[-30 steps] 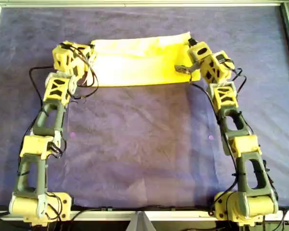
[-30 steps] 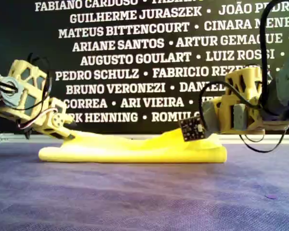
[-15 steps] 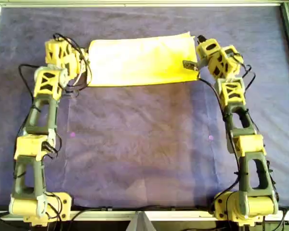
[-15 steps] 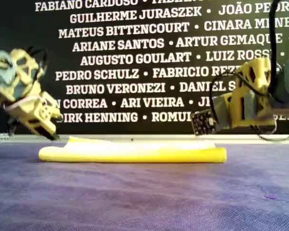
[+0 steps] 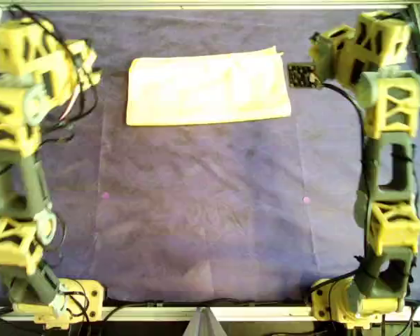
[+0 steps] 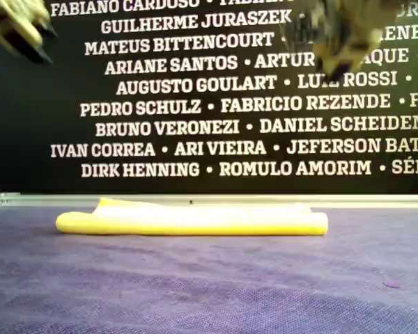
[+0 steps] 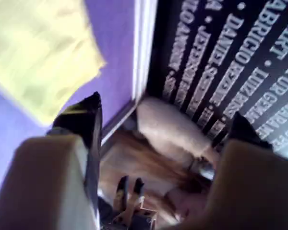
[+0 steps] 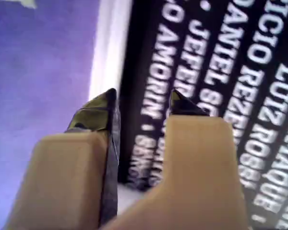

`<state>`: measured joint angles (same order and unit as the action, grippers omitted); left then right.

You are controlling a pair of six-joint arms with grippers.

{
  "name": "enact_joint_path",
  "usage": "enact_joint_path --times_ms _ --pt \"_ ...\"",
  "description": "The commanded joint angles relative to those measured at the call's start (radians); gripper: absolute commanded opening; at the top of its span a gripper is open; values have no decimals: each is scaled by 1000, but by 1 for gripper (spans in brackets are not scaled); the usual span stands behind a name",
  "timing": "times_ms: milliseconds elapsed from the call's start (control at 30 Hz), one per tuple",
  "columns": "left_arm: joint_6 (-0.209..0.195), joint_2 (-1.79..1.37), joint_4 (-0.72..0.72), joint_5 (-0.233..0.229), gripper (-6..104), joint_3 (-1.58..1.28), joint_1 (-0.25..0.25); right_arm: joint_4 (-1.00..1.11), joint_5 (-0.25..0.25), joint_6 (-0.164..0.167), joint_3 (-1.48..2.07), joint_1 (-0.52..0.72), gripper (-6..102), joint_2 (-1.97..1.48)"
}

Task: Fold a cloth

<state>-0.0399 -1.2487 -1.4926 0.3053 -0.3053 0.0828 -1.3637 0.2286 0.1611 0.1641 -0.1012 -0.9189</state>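
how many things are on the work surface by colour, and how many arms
yellow cloth: 1
purple sheet: 1
yellow arms: 2, one at each side of the overhead view, each end effector lifted clear of the cloth
total: 4

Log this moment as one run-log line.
cloth: folded, flat on purple sheet | first end effector: open, empty, raised | second end effector: open, empty, raised | contact: none
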Motion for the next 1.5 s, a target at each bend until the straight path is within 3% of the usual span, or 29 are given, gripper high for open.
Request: enact_joint_path --times_ms 0,267,533,700,800,1033,1100,1300,1467 --pt "-6 -198 -115 -6 92 48 -23 -238 5 -11 -135 12 44 -242" --pt "-6 -632 -100 -8 92 -81 -23 -250 3 -12 -110 58 43 -609" --pt "11 -1175 -80 -46 93 -792 -21 -253 -11 -12 46 71 43 -831" --pt "12 -1488 3 -46 93 -1091 -21 -249 5 -20 430 52 43 -1097" --pt "12 -1615 64 -46 92 -1250 -21 -244 -6 -49 767 66 43 -1304" --pt "14 -1709 137 -46 94 -1681 -21 -189 -12 -34 1420 67 43 -1766" --pt "35 -1732 255 -46 94 -1786 -21 -104 -14 -34 1565 67 43 -1858" --pt "216 -1821 644 -46 93 -2100 -21 288 -14 -34 2002 69 43 -2016" --pt "247 -1821 773 -46 93 -2307 -21 681 -14 -34 2359 71 43 -2036"
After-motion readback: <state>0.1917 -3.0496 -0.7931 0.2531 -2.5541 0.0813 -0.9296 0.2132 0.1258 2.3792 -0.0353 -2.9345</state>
